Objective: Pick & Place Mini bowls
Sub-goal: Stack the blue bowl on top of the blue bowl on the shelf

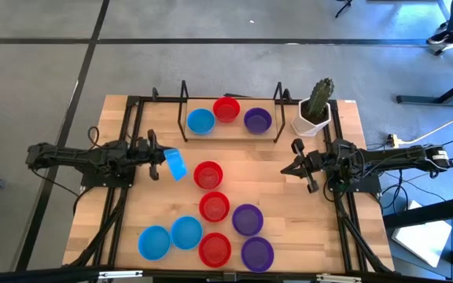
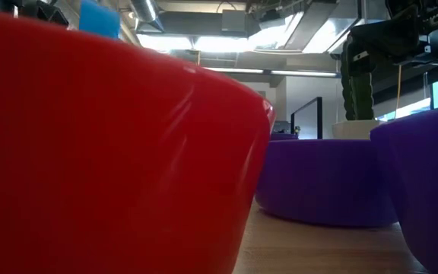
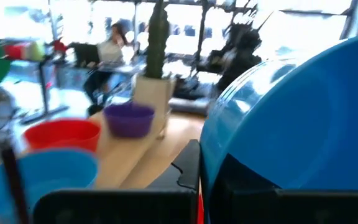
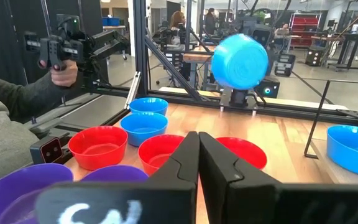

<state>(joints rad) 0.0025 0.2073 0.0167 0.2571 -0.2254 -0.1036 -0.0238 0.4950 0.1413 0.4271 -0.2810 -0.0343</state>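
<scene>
Three mini bowls already sit on the raised rack [image 1: 231, 135] at the far edge of the table [image 1: 321, 236]: a blue bowl on the rack [image 1: 200, 121], a red bowl on the rack [image 1: 226, 109] and a purple bowl on the rack [image 1: 257, 120], side by side between the rack's two upright posts. A fourth is in transit: the left gripper [image 1: 163, 161] is clamped on the held blue bowl [image 1: 176, 165], which hangs tipped on its edge above the table, left of the centre red bowl [image 1: 208, 174] and short of the rack. The right wrist view shows this same bowl lifted clear of the wood, its underside facing the camera.

Seven bowls are left on the open table. In front of the centre red one comes a second red bowl [image 1: 214, 207], with a purple bowl [image 1: 247, 219] just beside it; nearer the front edge lie two blue bowls [image 1: 170, 237] touching each other, a front red bowl [image 1: 215, 249] and a front purple bowl [image 1: 257, 254].

The right gripper [image 1: 299, 166] waits with its fingers together and nothing between them, near the white cactus pot [image 1: 313, 118].

Judging by this layout, the job looks roughly a third done, if the rack is the goal: the carried bowl is yet to be set down there and the seven others are yet to be collected
</scene>
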